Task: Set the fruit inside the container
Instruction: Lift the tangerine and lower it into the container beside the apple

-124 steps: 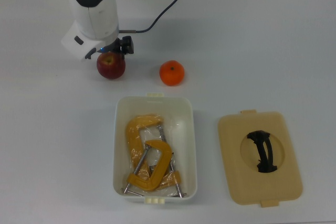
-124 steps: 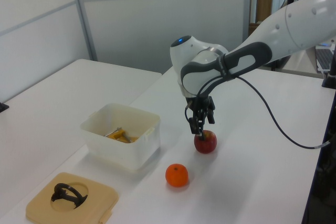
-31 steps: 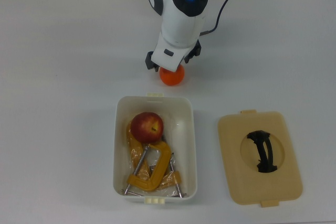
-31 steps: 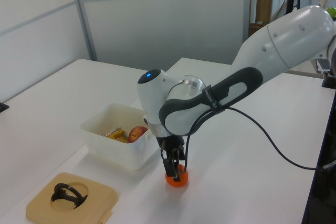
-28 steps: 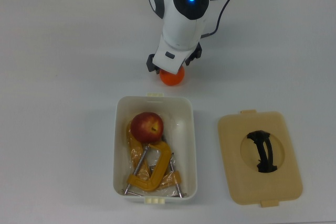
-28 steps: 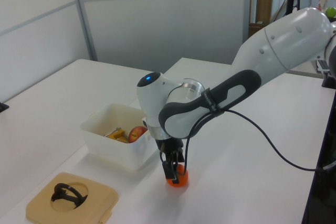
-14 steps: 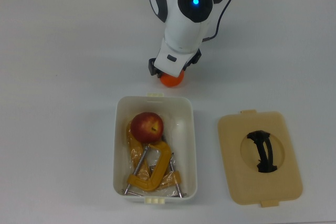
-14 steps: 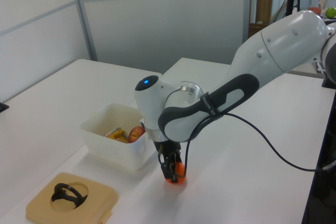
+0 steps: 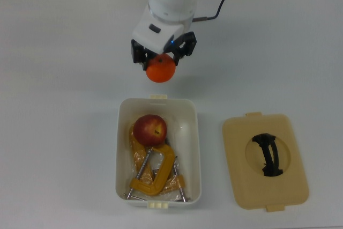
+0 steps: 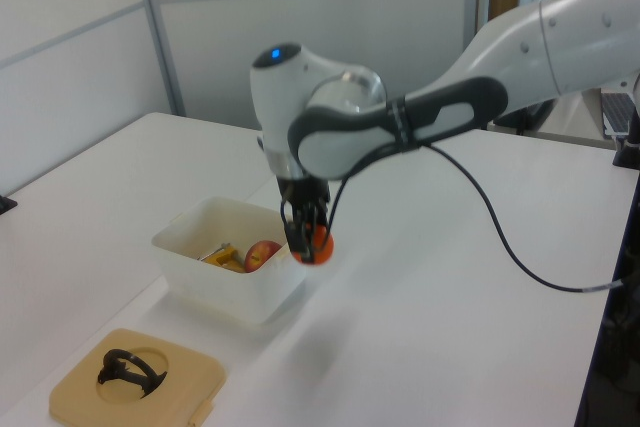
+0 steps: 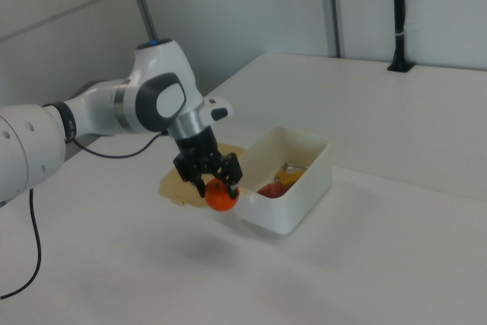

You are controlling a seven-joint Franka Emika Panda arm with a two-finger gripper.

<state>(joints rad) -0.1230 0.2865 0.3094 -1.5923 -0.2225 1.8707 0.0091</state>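
Observation:
My gripper (image 9: 161,63) (image 10: 310,239) (image 11: 214,187) is shut on the orange citrus fruit (image 9: 161,70) (image 10: 319,245) (image 11: 221,199), which hangs in the air above the table just beyond the container's short end. The white container (image 9: 195,148) (image 10: 200,277) (image 11: 304,195) holds the dark red apple (image 9: 150,129) (image 10: 262,254) (image 11: 271,189) on top of yellow-orange C-clamps (image 9: 153,172). In the left view the citrus is level with the container's rim at its right corner.
A tan lid (image 9: 236,181) (image 10: 85,387) with a black handle (image 9: 267,155) lies flat on the table at the top view's right of the container. A black cable (image 10: 520,237) trails from the arm across the table.
The gripper has lifted the citrus off the table; it now hangs at about the container rim's height. The apple, outside the container 4.4 s ago, lies inside.

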